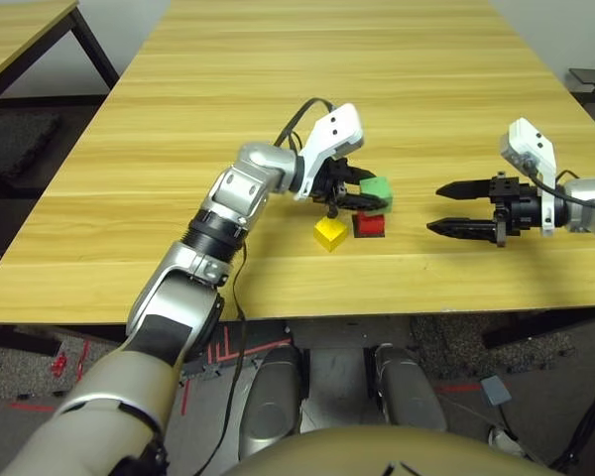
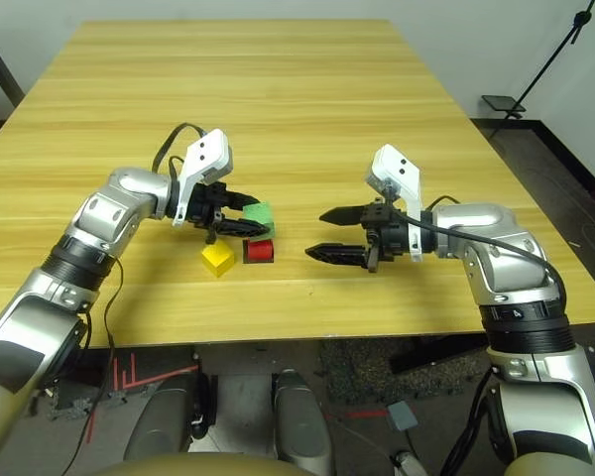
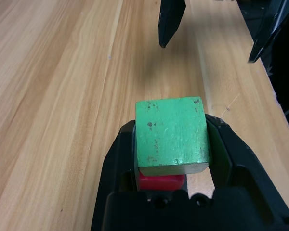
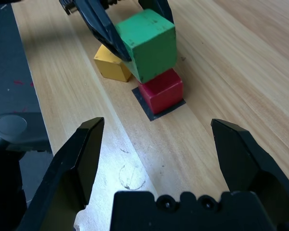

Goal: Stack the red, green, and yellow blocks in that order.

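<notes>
Pale wooden table [image 1: 228,119]: left gripper [image 1: 362,190] clamps the green cube [image 1: 378,189], tilted, half hiding the red cube [image 1: 370,226]; yellow cube [image 1: 330,232] beside; right gripper [image 1: 448,208] spread wide, empty

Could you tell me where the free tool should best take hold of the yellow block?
Grip the yellow block by two opposite upright faces, coming from above. It sits flat on the table, close beside the red block, with the left tool holding the green block just above, so side approaches look crowded.
</notes>
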Available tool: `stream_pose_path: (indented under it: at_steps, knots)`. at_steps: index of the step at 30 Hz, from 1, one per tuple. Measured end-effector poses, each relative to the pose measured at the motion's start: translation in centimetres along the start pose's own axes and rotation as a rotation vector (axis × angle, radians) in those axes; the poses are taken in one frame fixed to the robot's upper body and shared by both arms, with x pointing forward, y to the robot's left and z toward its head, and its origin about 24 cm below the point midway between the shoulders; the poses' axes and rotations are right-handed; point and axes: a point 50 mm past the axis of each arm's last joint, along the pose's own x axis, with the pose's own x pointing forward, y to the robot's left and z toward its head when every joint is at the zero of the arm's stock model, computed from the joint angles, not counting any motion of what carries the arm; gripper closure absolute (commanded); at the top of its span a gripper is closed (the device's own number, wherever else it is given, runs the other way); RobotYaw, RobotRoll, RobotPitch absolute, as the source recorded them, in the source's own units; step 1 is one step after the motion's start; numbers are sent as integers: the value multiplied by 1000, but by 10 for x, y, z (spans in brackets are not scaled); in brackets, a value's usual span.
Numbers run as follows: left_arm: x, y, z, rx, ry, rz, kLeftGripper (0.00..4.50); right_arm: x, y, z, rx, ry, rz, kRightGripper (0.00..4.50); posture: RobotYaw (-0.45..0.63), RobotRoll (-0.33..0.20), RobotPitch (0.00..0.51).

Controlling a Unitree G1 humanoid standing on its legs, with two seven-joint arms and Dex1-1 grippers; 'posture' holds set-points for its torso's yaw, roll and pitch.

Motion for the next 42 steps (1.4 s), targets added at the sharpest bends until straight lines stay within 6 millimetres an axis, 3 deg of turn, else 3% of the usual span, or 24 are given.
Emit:
stream_pose_path:
  at_steps: [14,27,34,36,39,42]
  knots:
    - [14,3,-9,45,-14,-21,2428,-7,3,4,-1,-10,-35,0,-7,-115,76]
    - [12,6,-14,69,1,-8,2428,-7,3,4,10,-6,-39,0,13,-118,86]
    - [12,0,-10,49,-2,-4,69,-7,2,6,9,-10,-40,0,48,-120,79]
    - [10,-2,-2,40,-17,41,30,-7,2,7,6,-12,-39,0,60,-118,78]
    - [-12,-5,14,48,-21,188,30,-7,-1,8,11,-16,-40,0,83,-115,77]
    - [-38,-14,11,-19,9,348,30,-6,-3,9,13,-20,-36,0,97,-114,76]
